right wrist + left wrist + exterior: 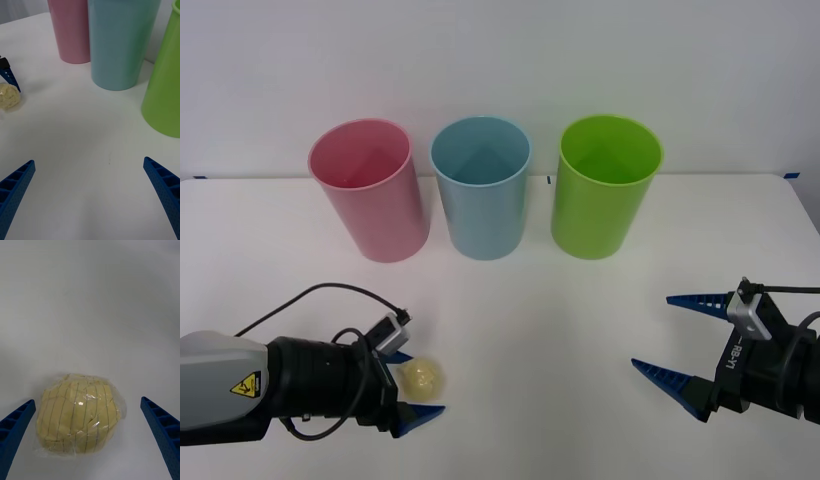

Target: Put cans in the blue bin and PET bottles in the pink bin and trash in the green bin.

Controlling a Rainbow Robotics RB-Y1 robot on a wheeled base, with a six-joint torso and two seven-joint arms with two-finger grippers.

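The trash, a small crumpled pale-yellow ball with thin dark lines, lies on the white table near the front left. My left gripper is open around it, one blue finger on each side with a gap between each finger and the ball. The left wrist view has the trash between the left gripper fingers. The pink bin, blue bin and green bin stand upright in a row at the back. My right gripper hangs open and holds nothing at the front right.
From the right wrist, the pink bin, blue bin and green bin rise ahead of the right gripper, with the trash off to one side. The white table is bare between the arms and the bins.
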